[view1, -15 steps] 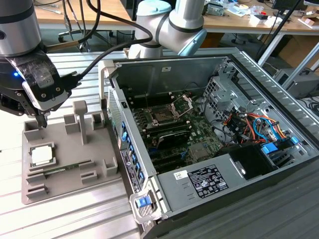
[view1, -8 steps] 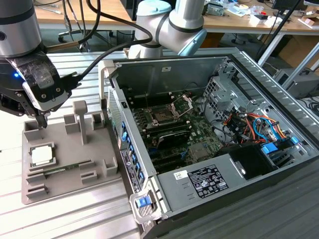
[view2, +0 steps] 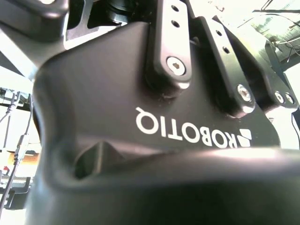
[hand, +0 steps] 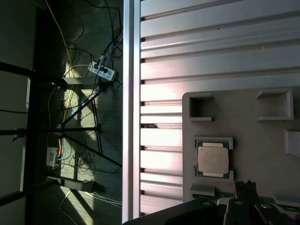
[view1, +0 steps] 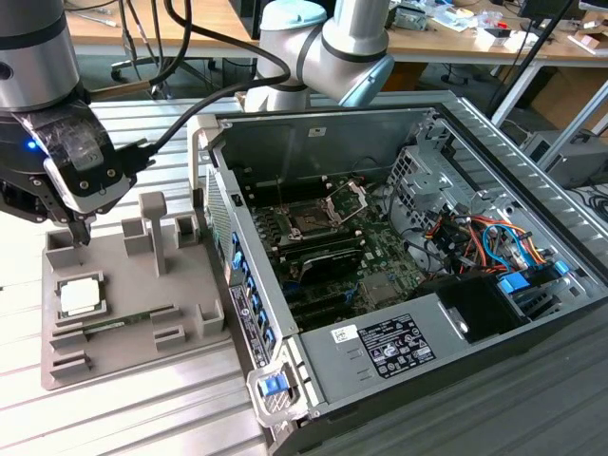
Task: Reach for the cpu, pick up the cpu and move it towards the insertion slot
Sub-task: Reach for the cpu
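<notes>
My pincer (view1: 84, 229) hung well above the grey holder (view1: 133, 356), near the cpu (view1: 81, 296), which lay ungrasped in its pocket. The pincer was closed. The insertion slot (view1: 310, 221) sat well apart inside the case (view1: 313, 142), beyond its raised wall, with open room above.

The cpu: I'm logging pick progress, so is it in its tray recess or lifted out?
In. The cpu lies flat in its recess on the grey tray, in the exterior and first wrist views; the gripper is apart.
</notes>
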`<state>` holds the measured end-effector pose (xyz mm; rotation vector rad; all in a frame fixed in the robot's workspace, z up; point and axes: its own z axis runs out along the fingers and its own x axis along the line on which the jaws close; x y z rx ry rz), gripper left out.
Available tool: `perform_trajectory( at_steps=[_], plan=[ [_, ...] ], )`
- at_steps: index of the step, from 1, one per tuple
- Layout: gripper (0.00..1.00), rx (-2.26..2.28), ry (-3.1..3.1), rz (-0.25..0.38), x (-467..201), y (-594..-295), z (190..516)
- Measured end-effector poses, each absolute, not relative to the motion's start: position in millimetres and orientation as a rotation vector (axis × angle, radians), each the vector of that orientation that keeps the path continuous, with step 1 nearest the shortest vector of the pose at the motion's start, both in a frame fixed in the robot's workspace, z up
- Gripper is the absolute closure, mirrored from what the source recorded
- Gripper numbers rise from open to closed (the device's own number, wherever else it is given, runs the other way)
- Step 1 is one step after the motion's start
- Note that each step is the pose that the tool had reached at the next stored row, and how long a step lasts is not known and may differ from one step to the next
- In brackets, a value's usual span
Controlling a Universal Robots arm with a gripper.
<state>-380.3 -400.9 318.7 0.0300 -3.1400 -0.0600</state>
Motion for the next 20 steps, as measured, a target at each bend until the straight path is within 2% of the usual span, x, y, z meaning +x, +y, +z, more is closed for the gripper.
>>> perform_trajectory(
  at_steps=[20],
  plan=[
    [0.89, 0.03, -3.14, -0.06, -380.3, -400.9, 313.5]
  ],
)
